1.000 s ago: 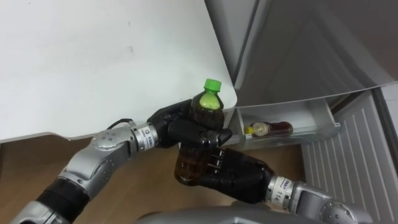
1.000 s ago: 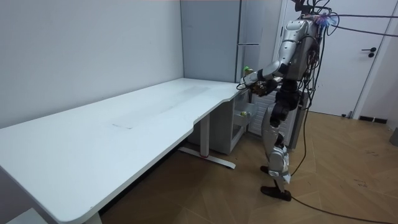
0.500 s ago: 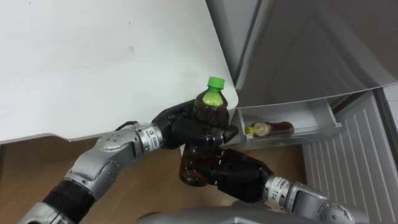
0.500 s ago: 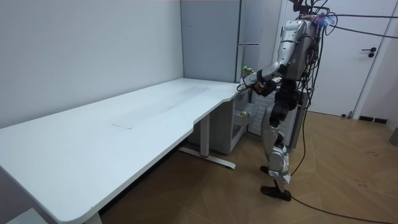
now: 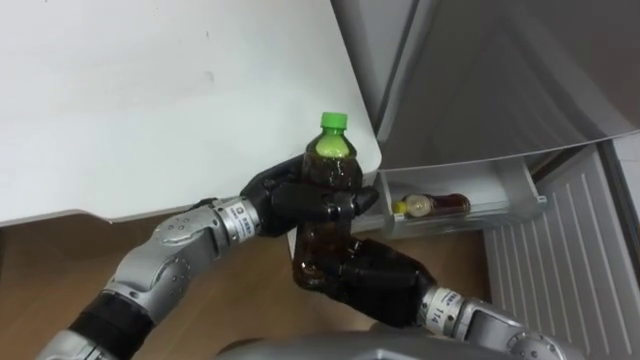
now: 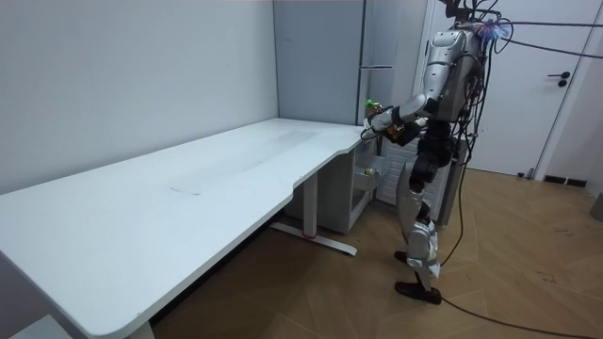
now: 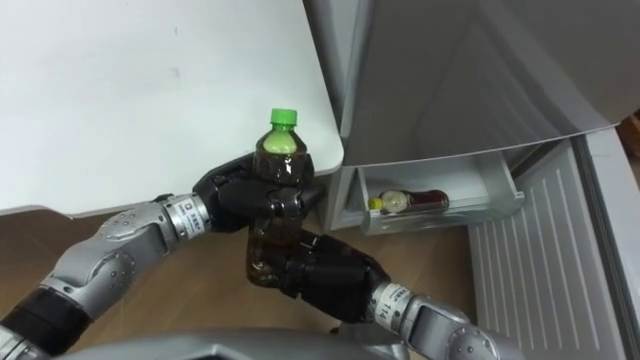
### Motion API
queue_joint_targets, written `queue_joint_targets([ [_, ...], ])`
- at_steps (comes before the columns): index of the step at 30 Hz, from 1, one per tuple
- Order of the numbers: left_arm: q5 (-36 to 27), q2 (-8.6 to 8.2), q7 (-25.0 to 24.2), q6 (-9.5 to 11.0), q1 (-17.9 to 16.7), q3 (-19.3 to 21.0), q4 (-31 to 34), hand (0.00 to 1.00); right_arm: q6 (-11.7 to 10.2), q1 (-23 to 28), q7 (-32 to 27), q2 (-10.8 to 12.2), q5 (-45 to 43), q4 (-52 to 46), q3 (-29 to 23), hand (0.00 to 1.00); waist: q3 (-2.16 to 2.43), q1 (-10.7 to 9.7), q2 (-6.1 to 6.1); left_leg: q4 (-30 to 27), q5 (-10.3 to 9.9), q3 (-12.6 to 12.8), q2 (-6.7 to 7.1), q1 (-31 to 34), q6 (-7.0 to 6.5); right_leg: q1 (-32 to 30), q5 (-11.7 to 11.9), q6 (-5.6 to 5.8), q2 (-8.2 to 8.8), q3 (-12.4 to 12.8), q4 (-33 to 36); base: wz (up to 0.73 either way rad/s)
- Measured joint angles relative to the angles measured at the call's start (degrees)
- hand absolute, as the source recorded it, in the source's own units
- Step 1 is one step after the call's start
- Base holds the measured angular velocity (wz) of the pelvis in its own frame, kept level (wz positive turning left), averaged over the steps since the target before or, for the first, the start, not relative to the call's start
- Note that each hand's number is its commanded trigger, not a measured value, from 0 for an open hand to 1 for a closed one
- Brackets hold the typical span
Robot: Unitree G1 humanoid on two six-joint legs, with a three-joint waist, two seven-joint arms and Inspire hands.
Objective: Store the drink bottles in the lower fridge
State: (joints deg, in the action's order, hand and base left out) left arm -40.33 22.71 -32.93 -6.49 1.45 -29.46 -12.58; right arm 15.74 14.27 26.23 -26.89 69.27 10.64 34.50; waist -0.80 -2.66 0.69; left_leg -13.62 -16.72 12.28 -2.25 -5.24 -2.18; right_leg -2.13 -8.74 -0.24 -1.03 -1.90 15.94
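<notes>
You hold the bottle (image 5: 325,190) in your left hand at the centre of the eye views. It is upright, with a green cap on top and a dark drink inside. Your left hand (image 5: 272,200) enters from the lower left and is closed round the bottle's upper body, its fingers (image 5: 335,207) wrapped across the front below the shoulder. Your right hand (image 5: 385,285) enters from the lower right and is closing round the bottle's lower part, its fingers curled about the base. The bottle is held in the air and shows against the rounded corner of the white table (image 5: 150,90), which takes the upper left of the frame, with wooden floor (image 5: 40,260) below it. The grey fridge (image 5: 480,70) takes the upper right. At centre right an open white bin (image 5: 520,190) in the fridge's lower part holds a second bottle (image 5: 435,206) lying on its side, its yellow cap pointing left. The held bottle is left of that bin and apart from it. A ribbed white door panel (image 5: 560,260) runs down the lower right. In the room view you stand upright at the table's far end before the fridge, in the upper right of the frame, with both arms raised in front of your chest.
</notes>
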Motion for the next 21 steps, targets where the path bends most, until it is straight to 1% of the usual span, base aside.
queue_joint_targets([
  [2,0.0,0.14,-0.1,-0.8,-0.1,0.0,0.8,0.00,-0.1,0.0,-0.8,-0.7,0.0,0.0,-0.1,1.00,0.18,0.1,-0.31,0.0,0.0,0.0,-0.03,0.0,0.03,0.0,0.0,-0.02,-0.04,0.0,-0.1,0.00],
  [4,0.1,0.27,-0.2,-0.8,-0.1,0.1,0.9,0.00,-0.4,0.0,-1.3,-0.7,0.0,0.0,-0.3,1.00,0.27,0.1,-0.44,0.0,0.0,0.0,-0.08,0.1,0.05,0.0,0.0,-0.01,-0.07,0.0,-0.2,0.00],
  [6,0.7,0.50,-0.2,-0.8,-0.1,0.3,2.0,0.00,-1.1,0.0,-1.7,-0.3,0.0,0.0,-0.4,1.00,0.28,0.1,-0.44,-0.2,0.1,-0.1,-0.05,0.0,0.10,0.0,0.0,-0.01,-0.06,0.0,-0.3,0.00],
  [8,1.4,0.72,-0.3,-0.7,-0.1,0.6,4.0,0.00,-2.2,0.2,-2.3,0.5,0.4,0.0,-1.1,1.00,0.27,0.4,-0.42,-0.2,0.1,-0.1,-0.03,-0.3,0.11,0.2,0.0,-0.01,-0.02,0.1,-0.3,0.00],
  [10,2.0,0.72,-0.2,-0.6,-0.1,1.4,4.8,0.00,-2.9,0.2,-2.3,1.4,0.5,0.0,-2.0,1.00,0.27,0.9,-0.34,-0.2,0.1,-0.1,-0.02,-0.4,0.11,0.2,0.0,-0.01,-0.04,0.2,-0.4,0.00],
  [11,2.0,0.69,-0.2,-0.6,-0.1,1.6,4.9,0.00,-4.0,0.2,-2.4,2.0,0.8,0.0,-2.3,1.00,0.27,1.0,-0.33,-0.2,0.1,-0.1,0.00,-0.4,0.10,0.2,0.0,-0.01,-0.04,0.2,-0.4,0.00],
  [14,2.2,0.59,0.1,-0.6,-0.2,2.0,5.5,0.00,-5.4,0.4,-2.4,3.2,3.1,0.0,-3.5,1.00,0.25,1.4,-0.34,-0.2,0.1,-0.1,-0.02,-0.4,0.10,0.2,0.0,-0.01,-0.04,0.2,-0.5,0.00],
  [19,3.9,0.11,0.8,-0.1,-2.1,4.5,9.3,0.00,-7.5,0.5,-2.4,5.0,4.0,0.0,-5.1,1.00,0.11,1.4,-0.53,-0.3,0.1,-0.1,-0.09,-0.3,0.11,0.2,0.0,-0.01,-0.08,0.2,-0.4,0.00],
  [21,4.7,0.00,0.9,-0.1,-2.2,4.8,10.2,0.00,-7.7,0.5,-2.4,5.1,4.0,0.0,-5.3,1.00,-0.04,1.4,-0.77,-0.3,0.1,-0.1,-0.03,-0.2,0.11,0.2,0.0,0.00,-0.07,0.1,-0.3,0.00],
])
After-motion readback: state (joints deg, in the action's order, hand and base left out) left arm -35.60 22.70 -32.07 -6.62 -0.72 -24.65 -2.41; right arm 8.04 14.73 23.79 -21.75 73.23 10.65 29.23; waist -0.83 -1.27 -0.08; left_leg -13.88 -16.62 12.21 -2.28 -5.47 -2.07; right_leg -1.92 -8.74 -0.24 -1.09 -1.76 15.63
